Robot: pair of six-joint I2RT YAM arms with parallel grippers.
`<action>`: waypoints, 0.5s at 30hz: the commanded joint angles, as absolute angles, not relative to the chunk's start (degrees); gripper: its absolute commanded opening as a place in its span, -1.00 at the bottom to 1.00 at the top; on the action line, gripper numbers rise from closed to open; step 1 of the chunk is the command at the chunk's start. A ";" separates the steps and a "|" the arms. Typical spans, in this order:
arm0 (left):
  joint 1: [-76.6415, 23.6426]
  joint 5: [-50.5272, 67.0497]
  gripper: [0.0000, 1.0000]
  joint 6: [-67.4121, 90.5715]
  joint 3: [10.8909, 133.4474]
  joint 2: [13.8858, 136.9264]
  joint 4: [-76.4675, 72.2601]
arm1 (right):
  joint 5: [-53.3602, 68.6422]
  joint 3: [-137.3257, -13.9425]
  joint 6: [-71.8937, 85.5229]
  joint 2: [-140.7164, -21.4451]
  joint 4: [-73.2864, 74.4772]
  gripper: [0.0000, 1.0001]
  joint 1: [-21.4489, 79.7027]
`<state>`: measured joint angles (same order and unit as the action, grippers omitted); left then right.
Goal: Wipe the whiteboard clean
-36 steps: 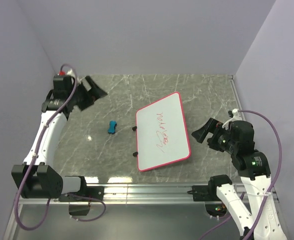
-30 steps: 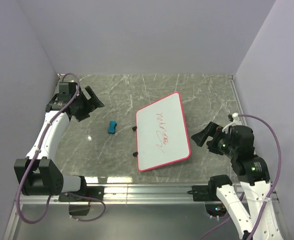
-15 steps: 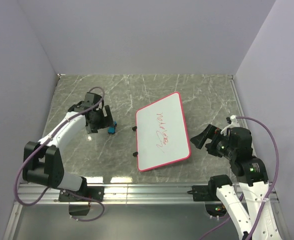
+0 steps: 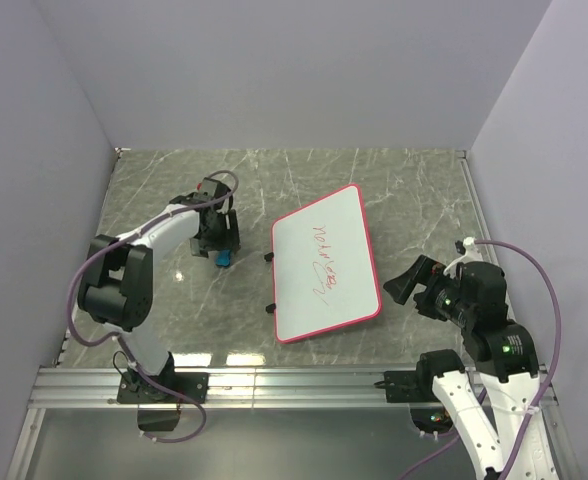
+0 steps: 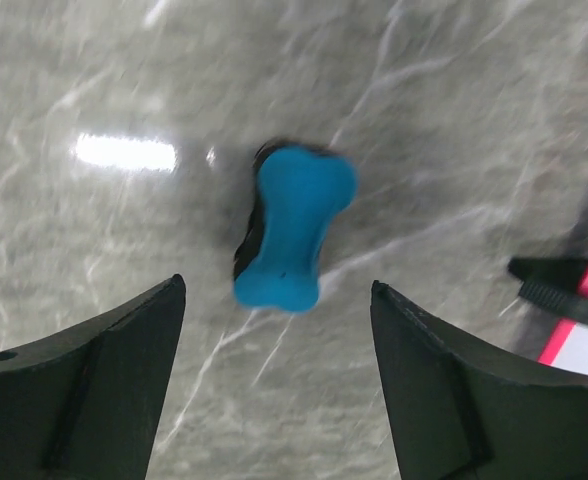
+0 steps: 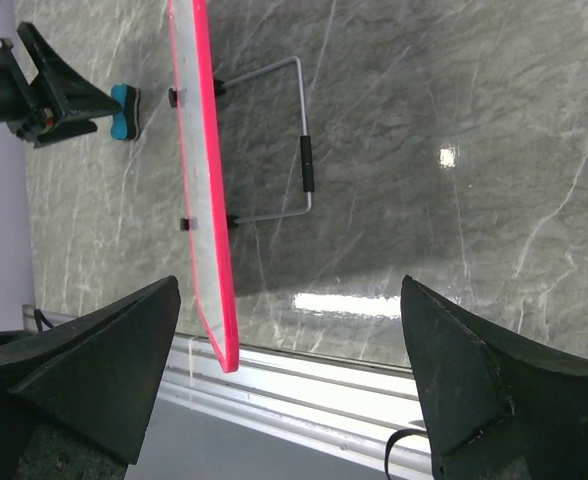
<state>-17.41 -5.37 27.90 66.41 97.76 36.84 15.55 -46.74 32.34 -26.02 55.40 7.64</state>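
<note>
The whiteboard [image 4: 349,270], white with a red-pink rim, stands tilted at the table's middle, with red scribbles [image 4: 324,262] down its face. In the right wrist view I see its edge [image 6: 202,180] side-on. A small blue eraser [image 4: 221,259] lies on the marble to its left. My left gripper [image 4: 218,238] hovers over the eraser. In the left wrist view the eraser [image 5: 292,235] lies just beyond the open left gripper [image 5: 276,285], touching neither finger. My right gripper [image 4: 411,280] is open and empty beside the board's right edge; the right wrist view shows this gripper [image 6: 290,282] apart from the board.
A wire stand [image 6: 299,150] props the board from behind, and its black feet [image 4: 270,257] poke out on the left side. A metal rail [image 4: 304,380] runs along the near table edge. Lilac walls close in on the left, back and right.
My left arm came down to just over the eraser, and its jaws narrowed a little. The right arm drifted slightly nearer.
</note>
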 commanded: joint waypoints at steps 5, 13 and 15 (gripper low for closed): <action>-18.11 -6.94 0.34 25.93 72.33 103.08 35.16 | 13.62 -46.23 31.90 -27.16 55.11 0.94 7.65; -18.19 -6.86 0.01 26.89 72.16 106.52 34.63 | 13.01 -46.06 32.08 -29.53 53.70 0.93 7.82; -18.19 -6.42 -0.15 27.16 71.37 107.05 33.67 | 12.92 -46.14 31.99 -29.88 53.44 0.93 7.73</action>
